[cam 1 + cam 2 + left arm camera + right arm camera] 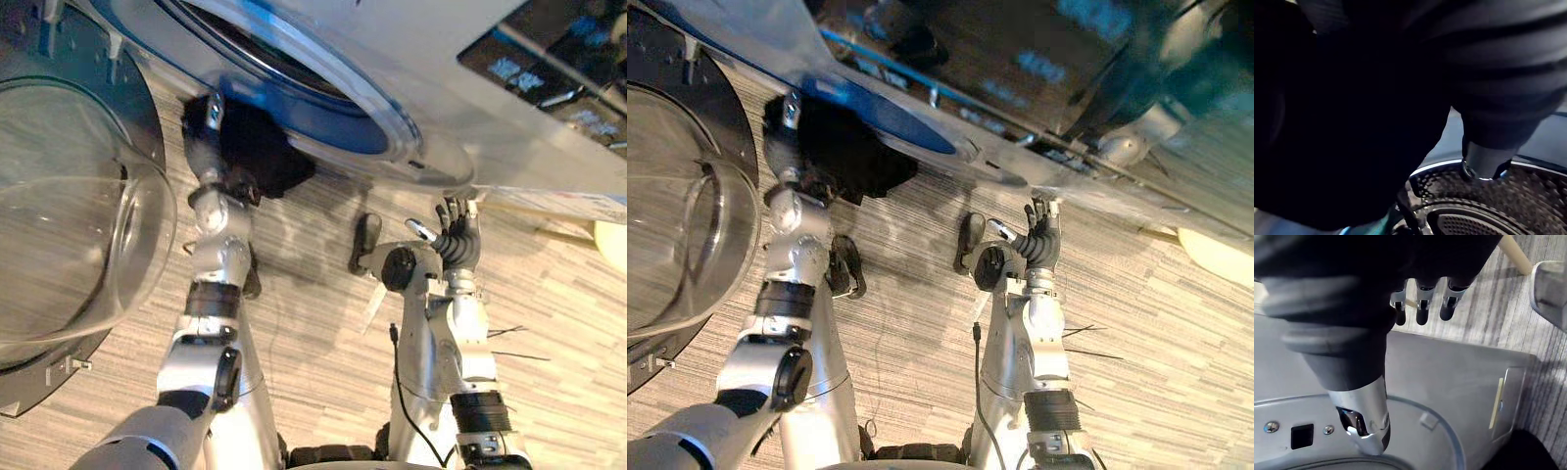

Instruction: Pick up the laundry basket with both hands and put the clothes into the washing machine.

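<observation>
The washing machine [490,108] stands in front of me with its round opening [294,69] uncovered. My left hand [208,116] is at the opening's lower rim, shut on a black garment [257,152] that hangs from it in front of the rim. In the left wrist view the black garment [1352,122] covers the fingers, and the perforated drum [1484,205] lies just past it. My right hand [457,240] is open, fingers [1421,308] straight, close to the machine's grey front panel [1449,377] and holding nothing.
The machine's glass door [69,225] is swung open to my left, close beside my left arm. A pale round object [1220,257] and a wooden stick [1513,252] lie on the striped floor [313,323] to my right.
</observation>
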